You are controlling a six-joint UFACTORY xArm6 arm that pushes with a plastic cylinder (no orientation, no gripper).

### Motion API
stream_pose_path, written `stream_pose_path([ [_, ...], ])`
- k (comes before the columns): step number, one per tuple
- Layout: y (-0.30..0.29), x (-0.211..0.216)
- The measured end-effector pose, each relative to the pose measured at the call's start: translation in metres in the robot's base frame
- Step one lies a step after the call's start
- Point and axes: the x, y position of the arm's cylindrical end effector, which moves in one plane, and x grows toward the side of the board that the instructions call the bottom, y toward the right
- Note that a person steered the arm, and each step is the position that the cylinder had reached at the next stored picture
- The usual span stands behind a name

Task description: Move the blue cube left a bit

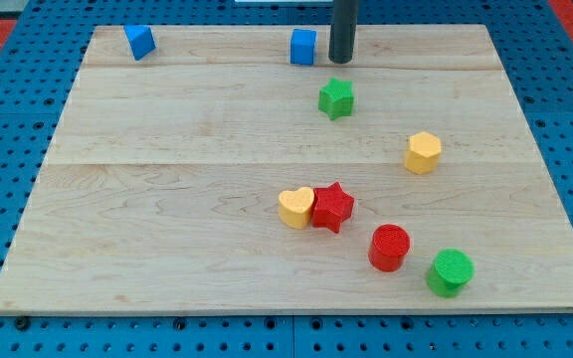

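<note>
Wooden surface (167, 179) on blue pegboard: the blue cube (303, 47) sits near the view's top edge, my tip (340, 60), a plain rod tool gripping nothing, just beside its right face, so a short, straight leftward nudge should suffice.

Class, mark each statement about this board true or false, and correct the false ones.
1. My tip stands just to the view's right of the blue cube. True.
2. The yellow heart touches the red star. True.
3. The green star lies at the view's bottom edge. False: it sits near the top, below my tip.
4. Two blue blocks are on the board. True: the other blue block is at top left.
5. The red cylinder is stacked on the green cylinder. False: they sit side by side, apart.
</note>
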Motion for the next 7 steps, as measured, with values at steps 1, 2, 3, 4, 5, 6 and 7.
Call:
stream_pose_path([
  [1,-0.031,-0.029],
  [2,-0.038,-0.029],
  [3,-0.001,-0.03],
  [4,-0.001,-0.03],
  [5,0.004,-0.029],
  [6,0.034,-0.028],
  [7,0.067,-0.02],
])
